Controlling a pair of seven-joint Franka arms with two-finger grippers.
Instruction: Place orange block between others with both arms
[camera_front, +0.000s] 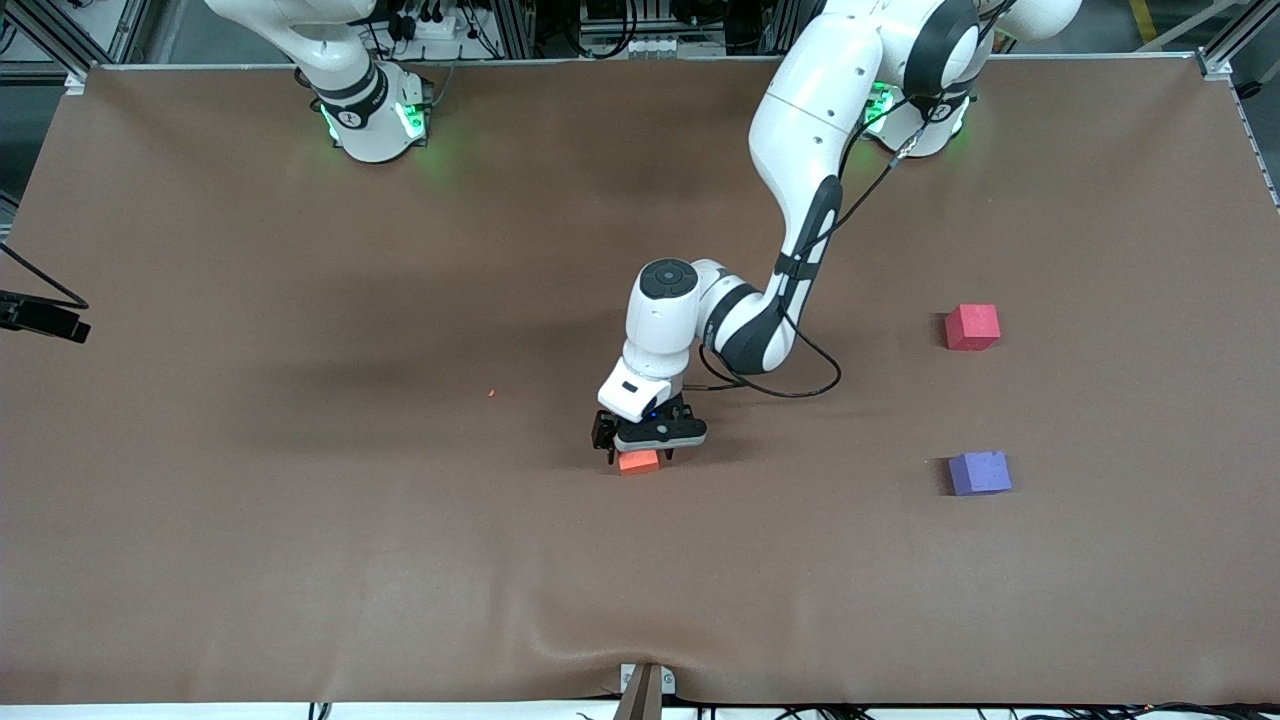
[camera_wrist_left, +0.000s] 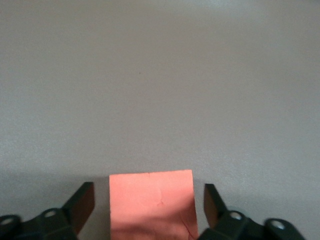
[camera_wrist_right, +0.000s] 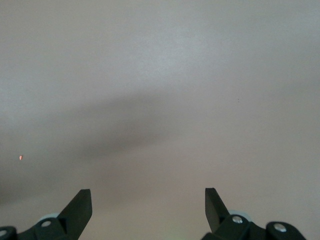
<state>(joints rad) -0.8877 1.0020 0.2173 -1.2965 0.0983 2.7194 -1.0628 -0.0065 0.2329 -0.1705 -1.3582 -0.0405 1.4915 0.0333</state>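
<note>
Reading the surface as a clock face seen from the front camera, with the arms' bases at twelve, the orange block sits near the centre, a touch toward six. It lies flat on the brown cover.

The left arm reaches in from about one o'clock and bends down over the block. The left gripper is low over it, and its fingers stand one on each side of the block. The wrist view shows a strip of bare cover between each finger and the block's side, so the gripper is released and is not pinching the block.

The other two cubes lie out toward three o'clock, at the left arm's end, well apart from the orange block. The red-pink cube is at twelve o'clock of the purple-blue cube, with a clear gap of cover between them.

The right arm holds its gripper high at the edge at about nine o'clock. The right gripper hangs over bare cover with its fingers spread and nothing between them. A tiny orange speck lies at about ten o'clock from the orange block.
</note>
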